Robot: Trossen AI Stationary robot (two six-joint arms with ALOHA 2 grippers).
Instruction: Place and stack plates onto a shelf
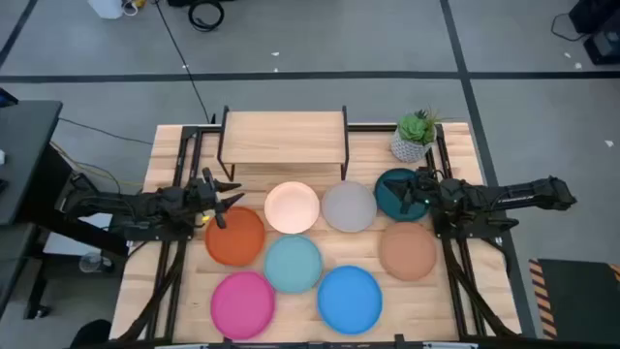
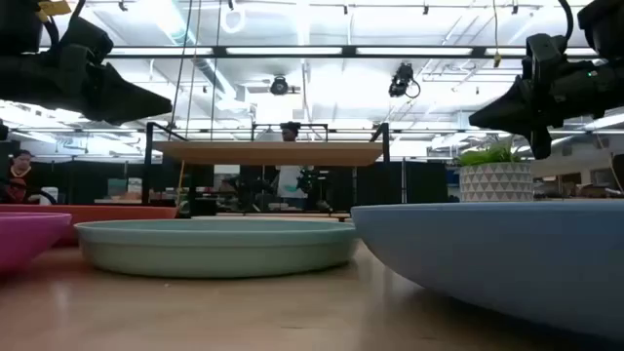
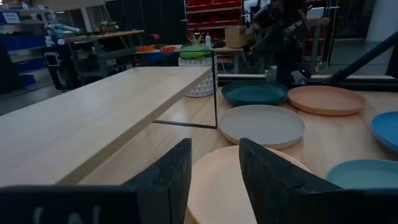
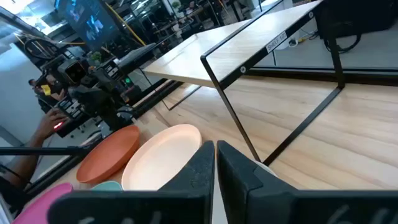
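Note:
Eight plates lie flat on the slatted table in the high view: orange [image 1: 235, 236], cream-pink [image 1: 292, 206], grey [image 1: 349, 206], dark teal [image 1: 397, 194], tan-brown [image 1: 408, 250], light teal [image 1: 294, 263], magenta [image 1: 243, 303], blue [image 1: 350, 298]. The shelf [image 1: 284, 136] stands on its black legs at the far side, its wooden top bare. My left gripper [image 1: 225, 199] is open, raised over the gap between the orange and cream-pink plates [image 3: 214, 202]. My right gripper [image 1: 412, 190] is shut and hovers over the dark teal plate; the low view shows both grippers [image 2: 146, 102] [image 2: 483, 117] well above the table.
A small potted plant [image 1: 415, 138] stands to the right of the shelf, just behind the dark teal plate. The plates fill the table's middle and near part. A strip of bare wood lies between the shelf's front legs and the cream-pink and grey plates.

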